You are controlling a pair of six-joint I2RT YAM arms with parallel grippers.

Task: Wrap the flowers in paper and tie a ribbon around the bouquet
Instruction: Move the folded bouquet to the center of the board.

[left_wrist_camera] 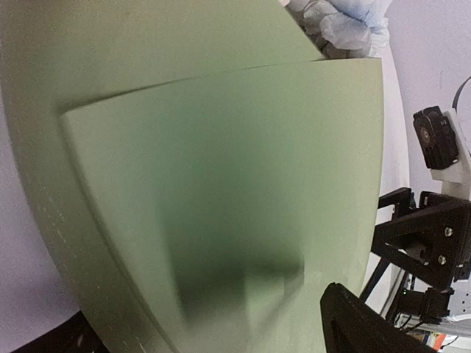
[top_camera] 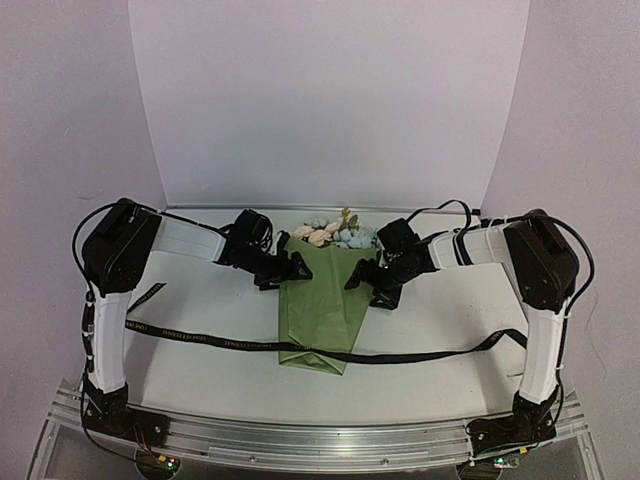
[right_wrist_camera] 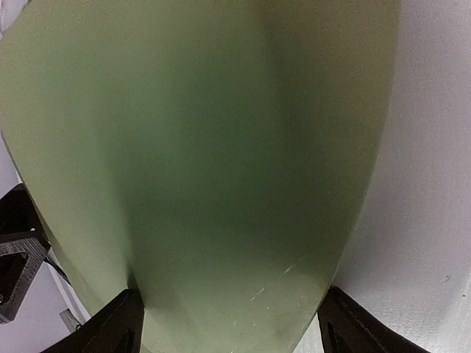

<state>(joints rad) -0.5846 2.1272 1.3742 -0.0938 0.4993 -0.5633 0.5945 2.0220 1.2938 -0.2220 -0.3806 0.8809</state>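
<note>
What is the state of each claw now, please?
Left claw: open wide, astride the bouquet; grip cannot be told.
Right claw: open wide, astride the bouquet too; grip cannot be told.

Bouquet (top_camera: 318,305) blocks table (top_camera: 200,385) centre, left gripper (top_camera: 292,268) and right gripper (top_camera: 362,275) close at its flanks. Ribbon (top_camera: 200,338) runs side to side at its near end; table bare nearer than that.

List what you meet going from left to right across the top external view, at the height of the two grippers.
left arm's black elbow housing → left gripper → bouquet → right gripper → right arm's black elbow housing
</note>
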